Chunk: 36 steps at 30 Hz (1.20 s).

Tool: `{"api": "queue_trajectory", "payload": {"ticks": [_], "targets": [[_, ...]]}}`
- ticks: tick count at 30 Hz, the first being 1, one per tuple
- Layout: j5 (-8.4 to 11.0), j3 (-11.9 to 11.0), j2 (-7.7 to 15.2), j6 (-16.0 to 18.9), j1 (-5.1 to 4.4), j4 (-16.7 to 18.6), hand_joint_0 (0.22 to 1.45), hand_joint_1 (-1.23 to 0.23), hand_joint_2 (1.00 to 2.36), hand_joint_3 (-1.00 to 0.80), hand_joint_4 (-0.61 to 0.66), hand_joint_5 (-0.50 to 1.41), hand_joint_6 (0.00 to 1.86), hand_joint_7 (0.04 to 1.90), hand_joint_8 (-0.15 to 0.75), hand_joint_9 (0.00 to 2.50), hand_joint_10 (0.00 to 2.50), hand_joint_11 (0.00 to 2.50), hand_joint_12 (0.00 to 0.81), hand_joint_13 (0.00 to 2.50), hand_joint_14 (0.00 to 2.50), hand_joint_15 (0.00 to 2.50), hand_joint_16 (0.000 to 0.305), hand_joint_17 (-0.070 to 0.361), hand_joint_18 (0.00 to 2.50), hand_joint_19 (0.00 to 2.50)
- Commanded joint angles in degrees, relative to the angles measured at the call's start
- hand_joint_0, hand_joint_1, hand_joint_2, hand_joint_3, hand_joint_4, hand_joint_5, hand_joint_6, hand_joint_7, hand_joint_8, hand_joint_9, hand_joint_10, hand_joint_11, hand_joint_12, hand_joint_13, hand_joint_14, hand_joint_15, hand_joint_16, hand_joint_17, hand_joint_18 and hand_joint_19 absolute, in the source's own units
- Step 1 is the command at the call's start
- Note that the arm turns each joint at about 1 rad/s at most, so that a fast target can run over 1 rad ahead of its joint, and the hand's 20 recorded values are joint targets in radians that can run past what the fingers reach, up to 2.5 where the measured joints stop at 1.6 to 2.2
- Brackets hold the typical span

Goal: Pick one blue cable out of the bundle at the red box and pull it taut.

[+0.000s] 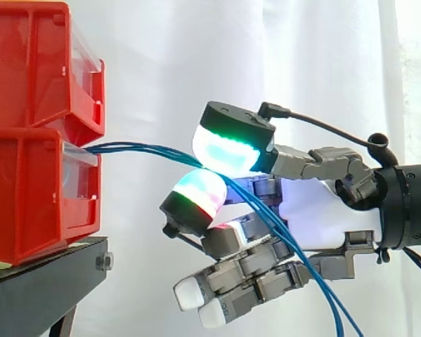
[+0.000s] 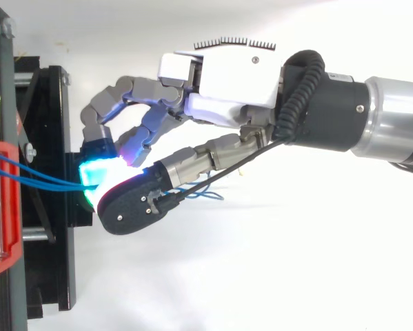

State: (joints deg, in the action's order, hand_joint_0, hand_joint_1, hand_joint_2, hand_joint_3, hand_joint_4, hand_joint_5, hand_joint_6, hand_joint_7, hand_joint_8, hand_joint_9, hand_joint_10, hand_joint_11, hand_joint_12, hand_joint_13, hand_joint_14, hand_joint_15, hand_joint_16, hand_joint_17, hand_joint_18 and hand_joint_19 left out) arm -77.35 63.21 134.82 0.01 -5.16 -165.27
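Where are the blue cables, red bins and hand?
blue cables [image 1: 136,148], side view, strands just leaving the lower bin.
red bins [image 1: 27,196], side view, lower bin's side wall.
hand [image 2: 227,76], top view, white back of palm.

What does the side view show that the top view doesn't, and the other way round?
Side view: two red bins stacked on the black stand, the cables leaving the lower one and, past the pinch, drooping to the bottom edge. Top view: the arm with its silver section, and the cables' sideways line from bin to fingers. Both: the hand with two glowing fingers shut on the blue cables close to the bins.
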Motion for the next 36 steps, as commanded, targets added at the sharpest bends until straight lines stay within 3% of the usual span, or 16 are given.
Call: {"api": "queue_trajectory", "payload": {"ticks": [1,5,14,36], "targets": [[0.01,-0.02,0.00,0.08,-0.03,0.04,0.80,-0.80,1.01,-0.38,-0.22,-0.20,0.98,1.38,0.152,0.96,0.01,1.12,0.346,0.67,0.01,0.46,0.046,0.105,0.56,0.32],[0.01,-0.02,0.00,-0.01,-0.03,0.04,0.85,-0.76,1.00,-0.50,-0.28,-0.21,0.99,1.40,0.142,0.91,0.01,1.02,0.336,0.63,0.01,0.43,0.045,0.102,0.52,0.32],[0.01,-0.02,0.00,0.08,-0.21,0.04,0.82,-0.80,1.00,-0.50,-0.17,-0.24,1.00,1.02,0.125,0.84,0.01,1.03,0.328,0.63,0.01,0.39,0.045,0.101,0.58,0.22],[0.09,-0.02,0.00,0.08,-0.21,0.04,0.55,-1.00,1.00,-0.50,-0.12,-0.26,0.98,0.98,0.130,0.79,0.01,1.01,0.344,0.63,0.01,0.40,0.047,0.105,0.59,0.25]]}}
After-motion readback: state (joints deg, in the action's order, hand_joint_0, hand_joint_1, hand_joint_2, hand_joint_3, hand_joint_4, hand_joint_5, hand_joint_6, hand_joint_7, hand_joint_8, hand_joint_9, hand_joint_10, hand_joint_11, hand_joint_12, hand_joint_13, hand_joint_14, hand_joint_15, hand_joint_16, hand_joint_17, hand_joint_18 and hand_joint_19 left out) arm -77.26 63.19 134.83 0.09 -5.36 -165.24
